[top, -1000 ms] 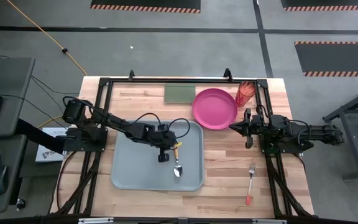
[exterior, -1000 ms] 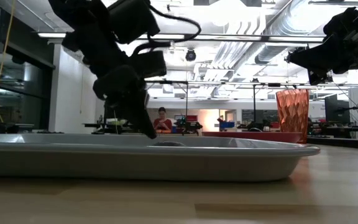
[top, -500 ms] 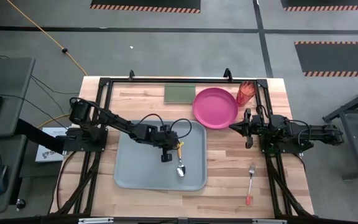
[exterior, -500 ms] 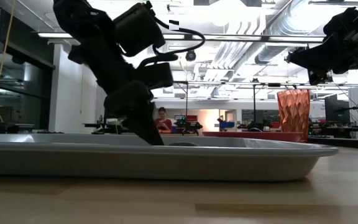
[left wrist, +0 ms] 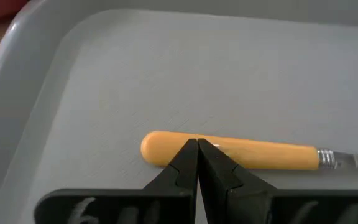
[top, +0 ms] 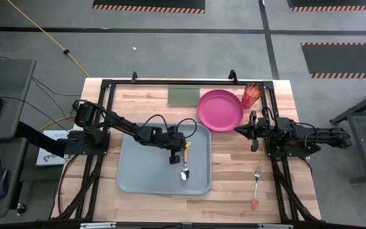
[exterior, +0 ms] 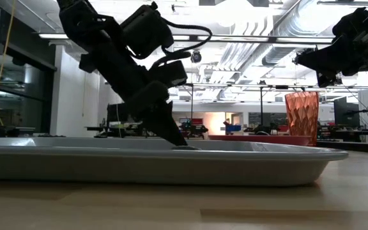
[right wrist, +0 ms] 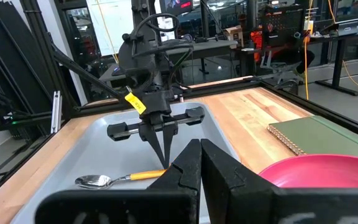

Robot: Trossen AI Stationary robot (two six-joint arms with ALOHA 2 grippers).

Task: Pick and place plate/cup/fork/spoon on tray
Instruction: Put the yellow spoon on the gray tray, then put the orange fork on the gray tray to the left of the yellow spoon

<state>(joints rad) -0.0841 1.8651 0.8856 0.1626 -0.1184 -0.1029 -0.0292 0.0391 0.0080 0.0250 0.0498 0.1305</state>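
- Black left gripper (top: 175,159), fingers pinched together, presses its tips against the orange-yellow handle of the small metal spoon (top: 184,164), gripping nothing.
- Spoon lies in the grey-blue rectangular plastic tray (top: 132,178).
- Right gripper (top: 239,129), closed and empty, hangs beside the round magenta plate (top: 219,109).

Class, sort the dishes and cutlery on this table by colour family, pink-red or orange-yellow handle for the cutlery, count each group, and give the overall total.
Pink or red: 3, the plate, the cup and the fork with its red-pink handle.
Orange-yellow: 1, the spoon, lying in the tray.
Total: 4
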